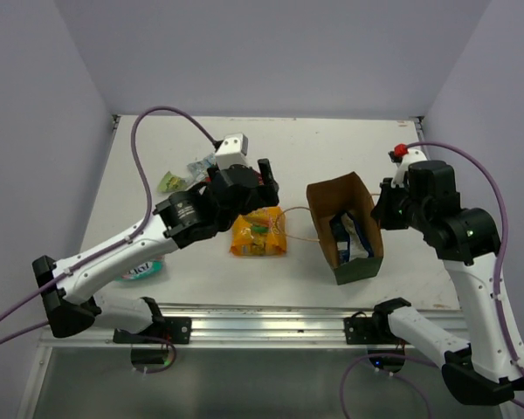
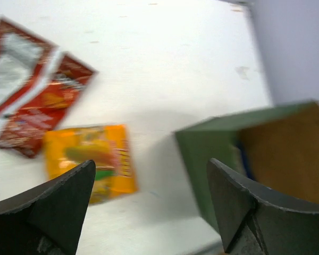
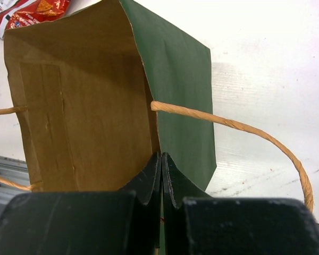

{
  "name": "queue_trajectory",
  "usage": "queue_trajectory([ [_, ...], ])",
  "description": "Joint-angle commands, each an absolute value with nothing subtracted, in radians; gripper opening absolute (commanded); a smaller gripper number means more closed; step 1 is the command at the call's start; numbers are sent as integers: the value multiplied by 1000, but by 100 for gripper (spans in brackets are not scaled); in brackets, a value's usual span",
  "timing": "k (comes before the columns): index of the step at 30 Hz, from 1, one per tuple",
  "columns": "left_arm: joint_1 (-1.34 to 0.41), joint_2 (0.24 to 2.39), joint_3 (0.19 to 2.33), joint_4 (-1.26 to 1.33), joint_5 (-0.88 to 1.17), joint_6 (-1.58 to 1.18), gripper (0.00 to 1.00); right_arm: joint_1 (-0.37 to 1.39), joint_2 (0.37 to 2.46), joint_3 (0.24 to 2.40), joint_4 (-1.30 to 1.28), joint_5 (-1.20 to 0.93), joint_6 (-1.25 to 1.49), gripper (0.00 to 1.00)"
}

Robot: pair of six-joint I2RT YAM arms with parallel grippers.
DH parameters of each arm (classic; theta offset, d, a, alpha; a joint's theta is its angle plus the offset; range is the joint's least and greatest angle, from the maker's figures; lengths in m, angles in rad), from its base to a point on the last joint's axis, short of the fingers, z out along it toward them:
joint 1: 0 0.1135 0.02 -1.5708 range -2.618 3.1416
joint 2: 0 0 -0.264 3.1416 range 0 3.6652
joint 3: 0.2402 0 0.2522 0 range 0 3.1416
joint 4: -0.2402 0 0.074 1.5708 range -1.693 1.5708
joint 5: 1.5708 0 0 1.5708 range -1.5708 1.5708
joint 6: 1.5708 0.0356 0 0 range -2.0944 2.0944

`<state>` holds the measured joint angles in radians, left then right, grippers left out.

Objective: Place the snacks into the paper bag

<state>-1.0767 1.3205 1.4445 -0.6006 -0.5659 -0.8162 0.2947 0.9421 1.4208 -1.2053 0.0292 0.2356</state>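
We see the left gripper (image 2: 150,172) spread wide above the desk (image 2: 165,64), near the orange-yellow packet (image 2: 90,159). The right gripper (image 3: 160,162) pinches the upright paper bag (image 3: 175,74) by its wall (a dark blue-and-white packet (image 1: 349,234) lies inside).

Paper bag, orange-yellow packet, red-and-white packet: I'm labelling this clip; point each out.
paper bag (image 1: 360,271), top external view, green near wall.
orange-yellow packet (image 1: 258,234), top external view, its middle.
red-and-white packet (image 2: 34,93), left wrist view, its middle.
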Motion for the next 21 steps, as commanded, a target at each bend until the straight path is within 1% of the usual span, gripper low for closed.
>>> queue_trajectory([
  [1, -959, 1403, 1277, -767, -631, -864, 91, 298, 939, 1434, -1183, 3, 218, 0],
  [5, -957, 1448, 1137, -625, -503, -864, 93, 298, 937, 1431, -1177, 3, 216, 0],
  [10, -956, 1548, 1045, -528, -485, -873, 93, 299, 933, 1436, -1183, 3, 212, 0],
  [12, -956, 1601, 1032, -534, -483, -874, 93, 298, 931, 1434, -1186, 3, 209, 0],
  [18, -956, 1626, 979, -471, -488, -862, 93, 299, 919, 1404, -1175, 3, 212, 0],
  [19, -956, 1629, 976, -468, -489, -861, 91, 298, 919, 1396, -1172, 3, 213, 0],
  [20, -956, 1631, 976, -465, -486, -856, 87, 298, 919, 1388, -1166, 3, 215, 0],
  [21, -956, 1635, 977, -465, -488, -856, 67, 298, 919, 1381, -1161, 3, 216, 0],
])
